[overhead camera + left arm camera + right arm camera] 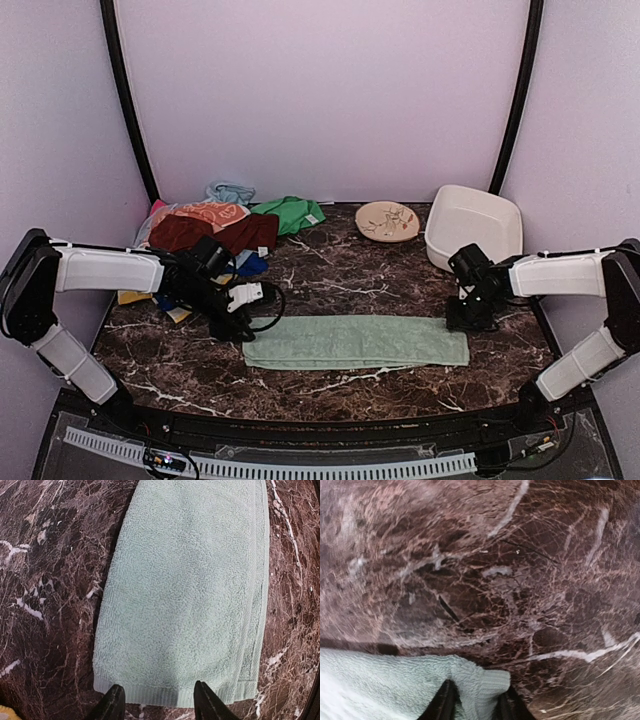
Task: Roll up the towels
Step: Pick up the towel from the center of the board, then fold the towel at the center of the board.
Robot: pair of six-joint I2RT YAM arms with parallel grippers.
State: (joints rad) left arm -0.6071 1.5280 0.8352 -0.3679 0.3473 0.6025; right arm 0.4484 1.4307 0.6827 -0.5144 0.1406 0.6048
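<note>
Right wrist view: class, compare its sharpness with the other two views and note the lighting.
Right wrist view: marble table smeared and soft, mint towel washed out at lower left. Left wrist view: towel weave crisp, veins sharp. Top external view: even, soft light, no hard glare.

a mint-green towel [355, 342] lies flat as a long strip on the dark marbled desk [330, 275]. the left hand [244, 328] is at its left end, the right hand [466, 322] at its right. coloured towels [215, 228] are heaped back left; a plate [387, 221] and white tub [478, 225] sit back right.
</note>
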